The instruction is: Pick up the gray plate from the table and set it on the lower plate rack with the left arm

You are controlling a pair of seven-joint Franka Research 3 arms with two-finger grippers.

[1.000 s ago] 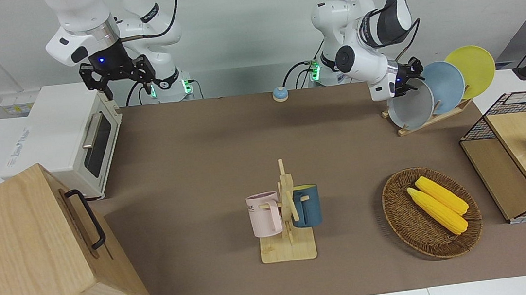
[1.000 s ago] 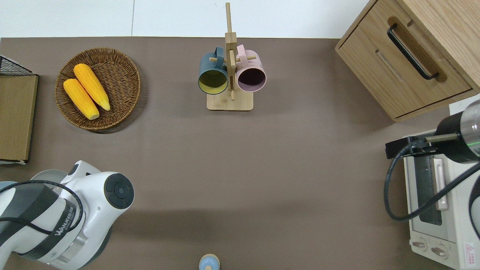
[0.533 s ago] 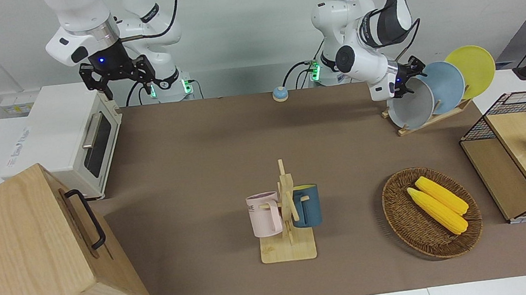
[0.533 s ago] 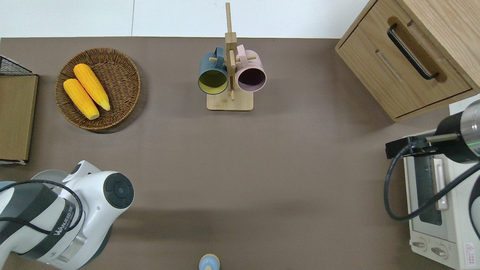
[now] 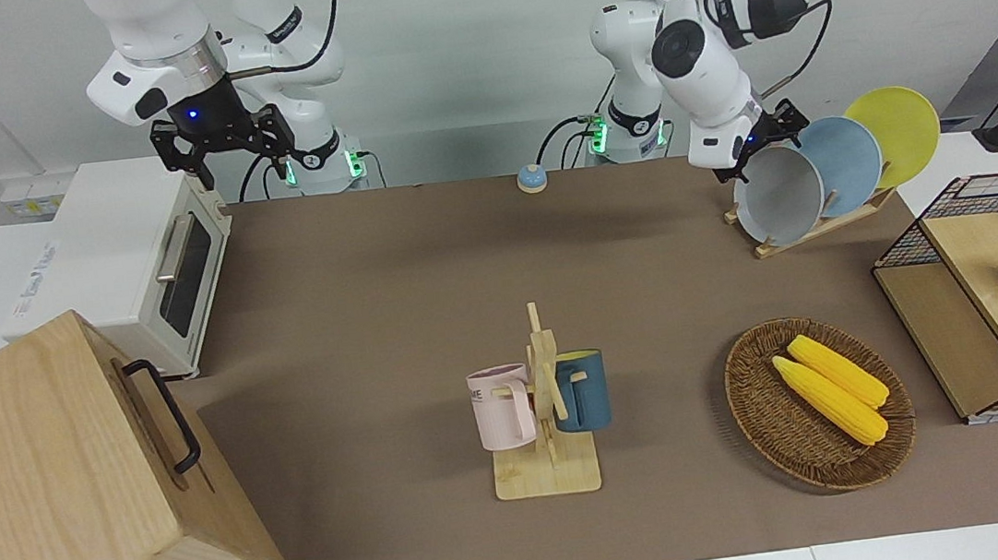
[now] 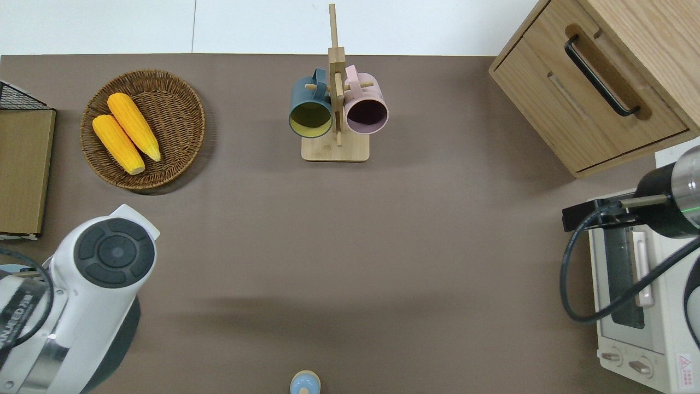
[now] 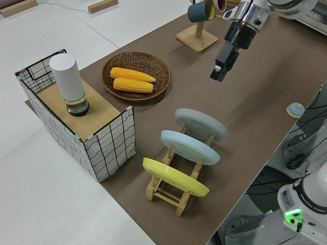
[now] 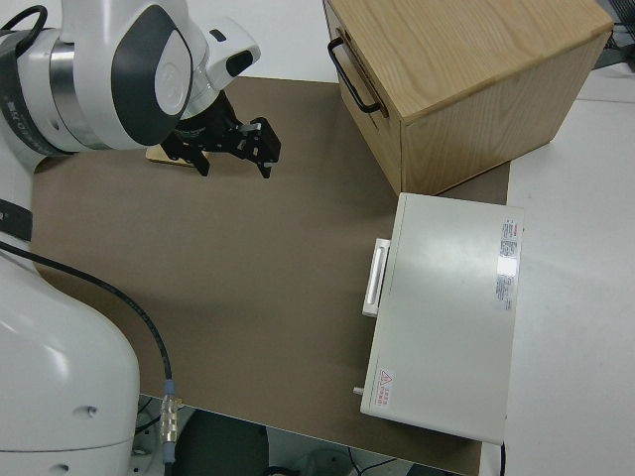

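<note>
Three plates stand in the lower plate rack point(image 7: 176, 191), which sits at the left arm's end of the tabletop point(image 5: 388, 282): the gray plate point(image 7: 201, 124) in the end slot, then a sky-blue plate point(image 7: 190, 147), then a yellow plate point(image 7: 175, 177). Two mugs, one pink point(image 5: 501, 407) and one dark blue point(image 5: 582, 390), hang on the mug stand point(image 5: 549, 442). Two corn cobs point(image 5: 830, 387) lie in one wicker basket point(image 5: 760, 424).

Half a second ago the left pincer point(image 5: 752, 145) was at the gray plate's rim; now it has lifted off and is still tilted. Its fingers are open. The right arm is parked, its pincer point(image 8: 230, 146) spread open.

The pink mug bears letters too small to read.
</note>
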